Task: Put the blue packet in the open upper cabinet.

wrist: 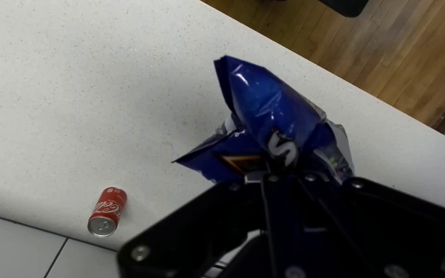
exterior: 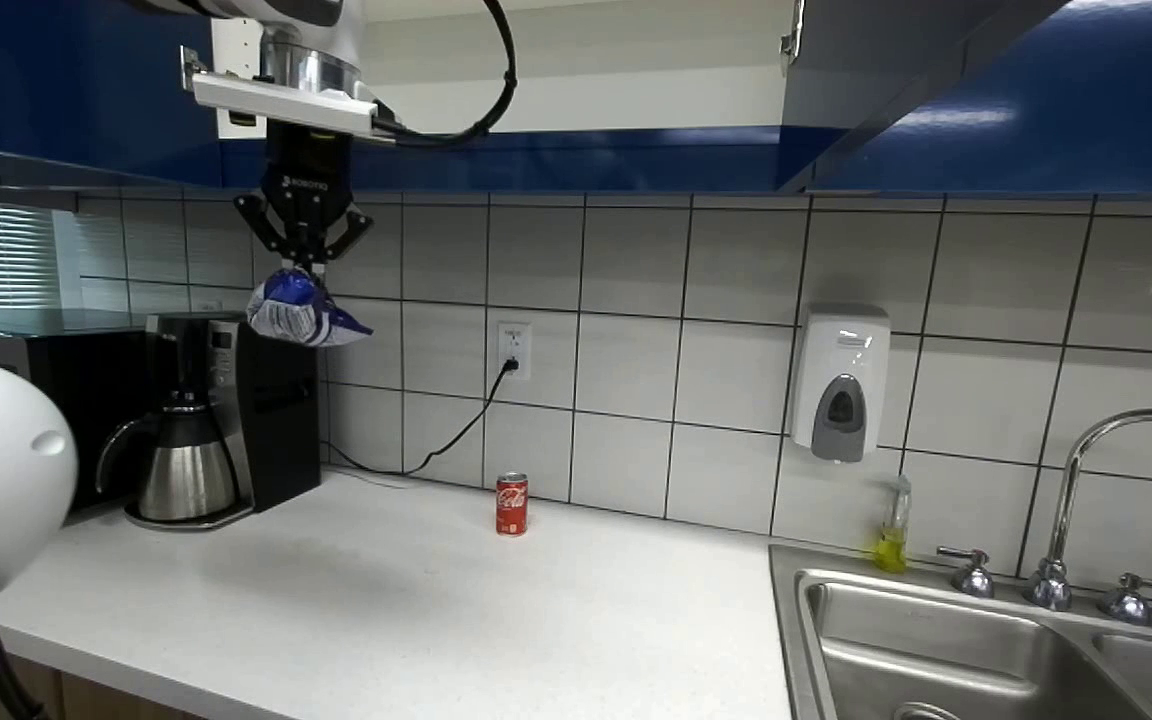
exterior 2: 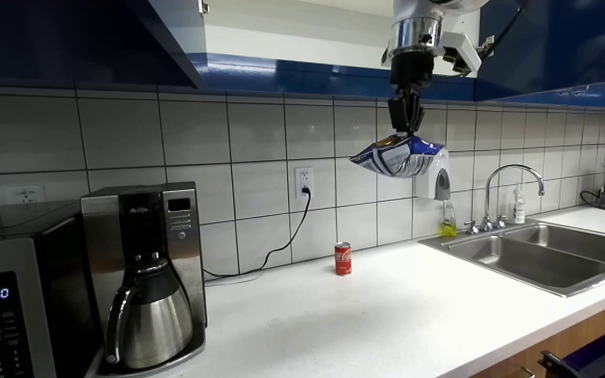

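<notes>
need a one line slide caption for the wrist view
Black fingers grip the crinkled blue packet over the speckled countertop, while a red can stands near the tiled wall.

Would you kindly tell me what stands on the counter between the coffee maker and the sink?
A small red can stands there, as both exterior views show; a black cord trails from the wall outlet toward the coffee maker.

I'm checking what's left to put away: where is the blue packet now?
In an exterior view, left of centre, the blue packet hangs pinched in the gripper, lower than the open upper cabinet and above the countertop.
</notes>
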Controlling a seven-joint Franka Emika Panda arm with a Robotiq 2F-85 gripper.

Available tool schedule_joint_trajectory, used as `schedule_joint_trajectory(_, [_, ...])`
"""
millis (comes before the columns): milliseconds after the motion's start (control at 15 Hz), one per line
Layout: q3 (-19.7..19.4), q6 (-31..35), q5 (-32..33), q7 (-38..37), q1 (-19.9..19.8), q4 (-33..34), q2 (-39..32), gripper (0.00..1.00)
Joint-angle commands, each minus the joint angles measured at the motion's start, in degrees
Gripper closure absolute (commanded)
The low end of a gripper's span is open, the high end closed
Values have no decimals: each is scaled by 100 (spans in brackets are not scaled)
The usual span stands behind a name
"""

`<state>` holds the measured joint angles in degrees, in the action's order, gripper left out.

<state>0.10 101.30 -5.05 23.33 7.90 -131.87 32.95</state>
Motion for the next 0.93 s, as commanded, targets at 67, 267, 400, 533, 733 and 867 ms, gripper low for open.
schedule_joint_trajectory(67, [117,-589,70,-296,54,674,-134,99])
schedule_joint_trajectory(267, [189,-877,56,-399,71,980,-163,99])
schedule_joint_trajectory(400, [235,-1000,85,-476,67,1155,-172,99])
schedule_joint_trajectory(533, [271,-1123,147,-536,50,1375,-204,99])
schedule_joint_trajectory(733, [308,-1278,225,-589,42,1731,-290,99])
schedule_joint_trajectory(867, [321,-1390,291,-609,26,1987,-365,99])
